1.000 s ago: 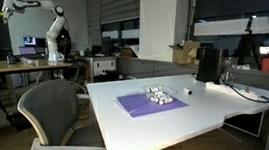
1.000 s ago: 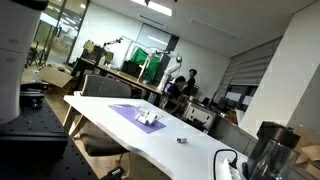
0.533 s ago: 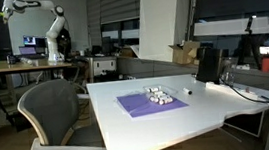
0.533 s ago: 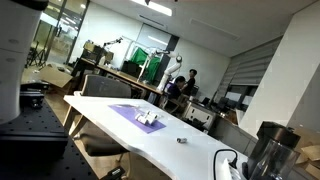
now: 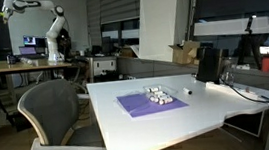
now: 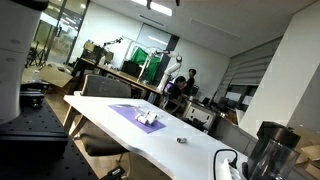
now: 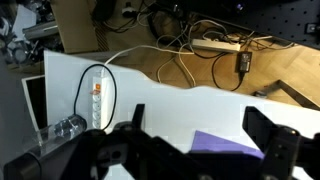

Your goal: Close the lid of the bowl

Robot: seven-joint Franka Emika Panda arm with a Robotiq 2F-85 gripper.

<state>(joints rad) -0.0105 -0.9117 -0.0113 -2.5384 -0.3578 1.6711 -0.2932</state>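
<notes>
Purple mat (image 5: 138, 107) on the white table (image 5: 165, 127) carried small pale objects (image 5: 159, 95); we saw a clear bowl and lid. Gripper (image 7: 197, 140) hung above, jaws apart and empty; we judged the closing unstarted.

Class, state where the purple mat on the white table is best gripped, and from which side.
Probably the purple mat by its bare edge nearest the chair, coming in low from that side: it lies flat and thin, and small white pieces load its far part.
</notes>
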